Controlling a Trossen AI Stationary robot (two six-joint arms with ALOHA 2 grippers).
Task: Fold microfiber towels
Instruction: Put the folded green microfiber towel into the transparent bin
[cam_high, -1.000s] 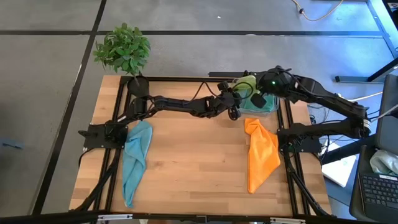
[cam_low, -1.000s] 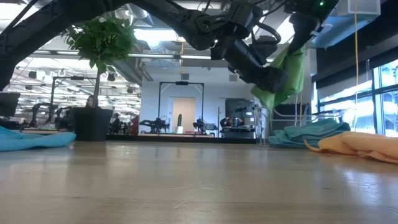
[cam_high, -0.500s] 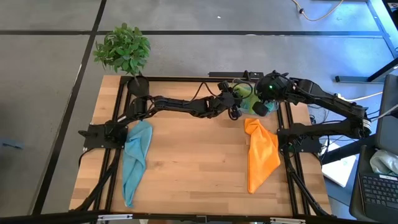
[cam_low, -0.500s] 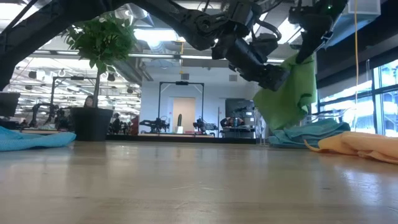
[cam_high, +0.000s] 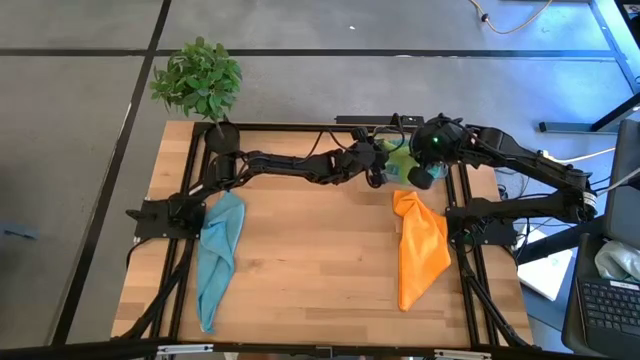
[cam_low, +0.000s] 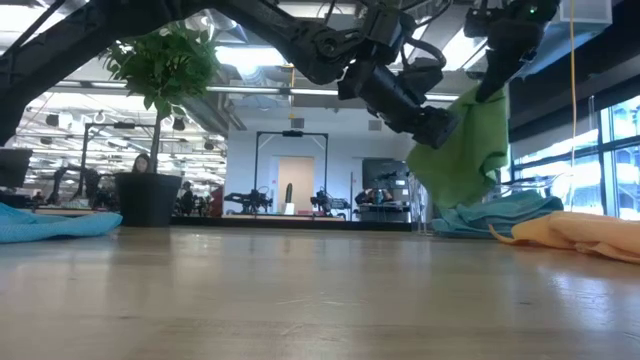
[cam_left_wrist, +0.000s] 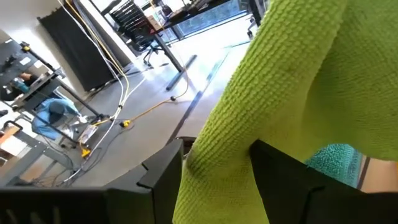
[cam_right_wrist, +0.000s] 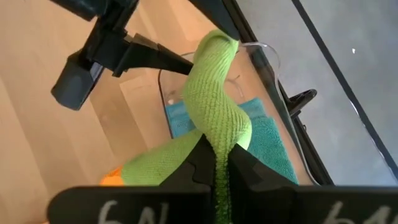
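One nubby lime green towel (cam_right_wrist: 217, 134), draped.

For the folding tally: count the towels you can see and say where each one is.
4: a light blue towel on the table's left, an orange towel on its right, a lime green towel hanging pinched in the right gripper, a teal towel in the clear bin. More may be hidden.

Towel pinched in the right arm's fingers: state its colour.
Lime green towel, plain, no pattern; the right wrist view shows it best, pinched between the fingers.
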